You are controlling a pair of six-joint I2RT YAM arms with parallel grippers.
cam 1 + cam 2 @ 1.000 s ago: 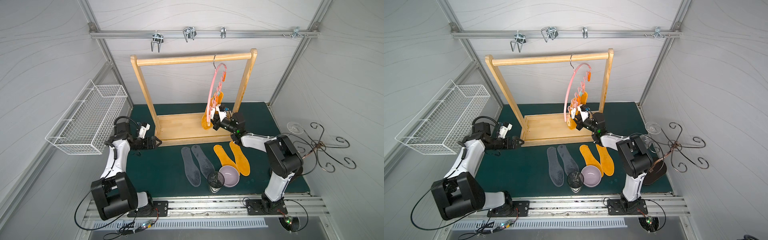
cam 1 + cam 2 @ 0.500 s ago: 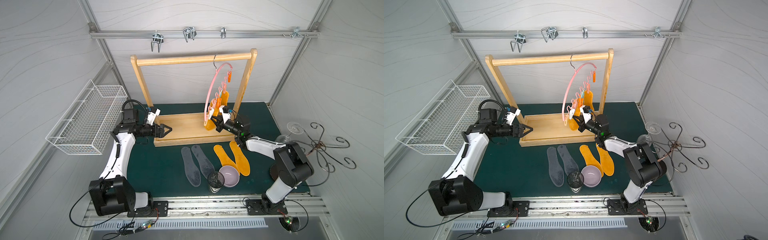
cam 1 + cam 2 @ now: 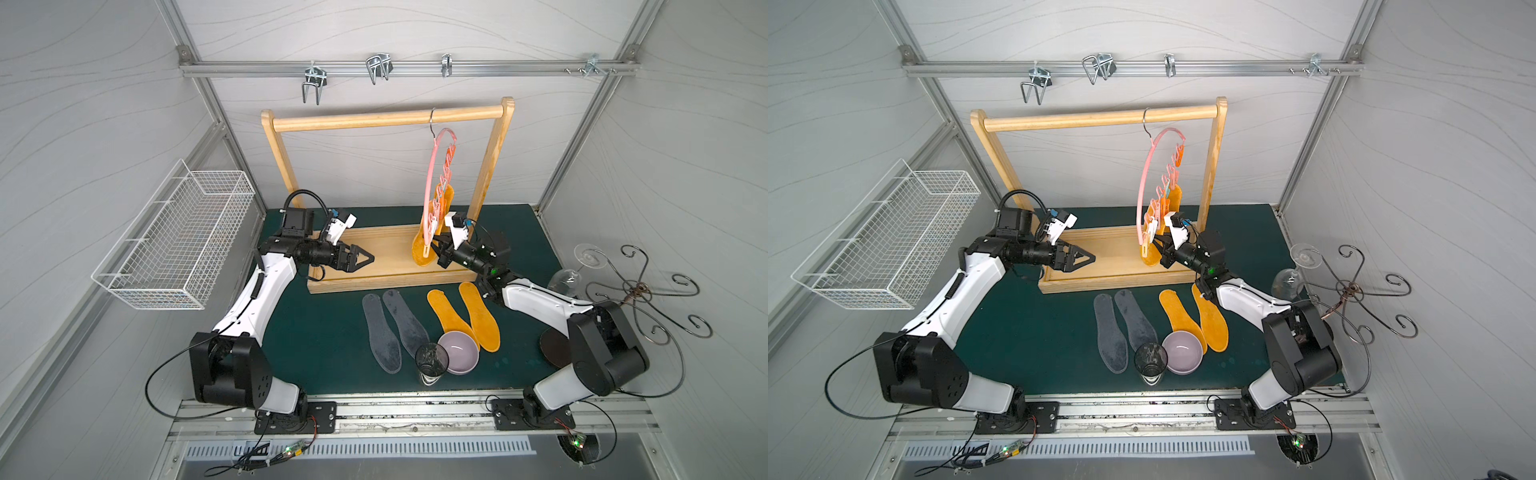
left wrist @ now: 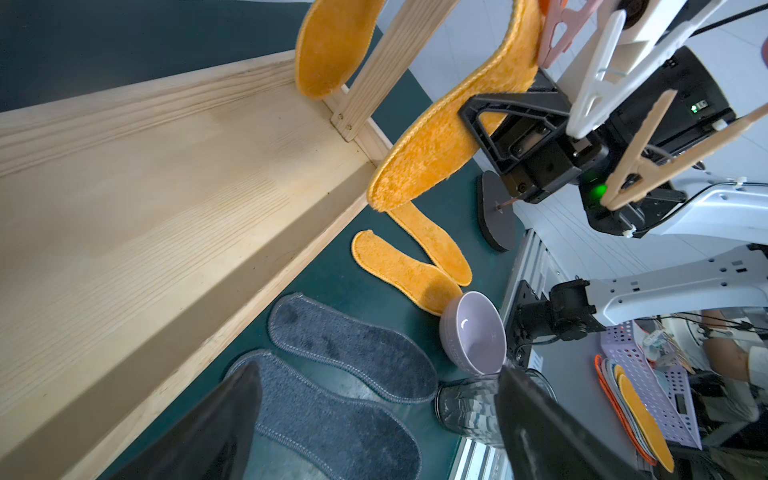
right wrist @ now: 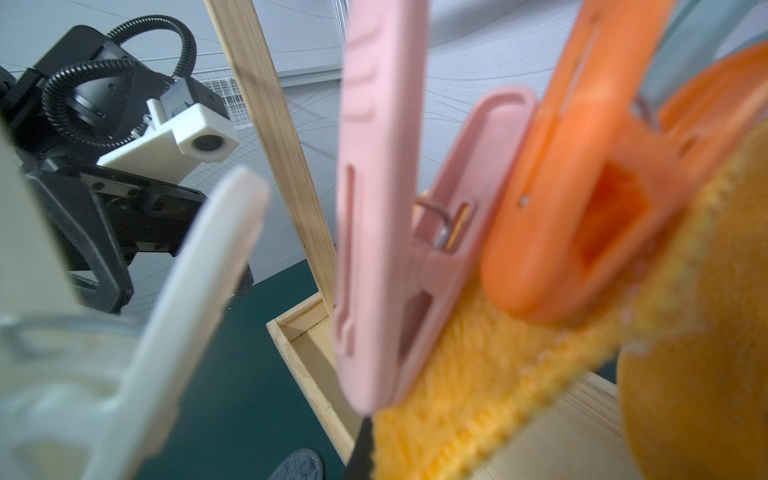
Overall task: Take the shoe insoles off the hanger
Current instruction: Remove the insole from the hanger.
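My right fingers (image 4: 511, 99) pinch the light, floppy hanging insole (image 4: 432, 149) near its clothespin (image 5: 374, 187); my left fingers (image 4: 199, 440) gape wide, empty.

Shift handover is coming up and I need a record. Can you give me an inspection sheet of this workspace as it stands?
Surface: green mat, no spills seen.
Job's things: pink hanger on the wooden rack's rail, two clipped orange insoles on it; two grey insoles and two loose orange insoles flat on the mat.
Clutter: lilac bowl and dark tumbler at those insoles' near ends.
Grippers: left gripper over the rack's base, jaws open, empty; right gripper, jaws shut on one clipped orange insole.
Cables: black cable loops lie loose by both arm bases.
Surroundings: wire basket by the left arm; wine glass and metal scroll stand by the right arm.
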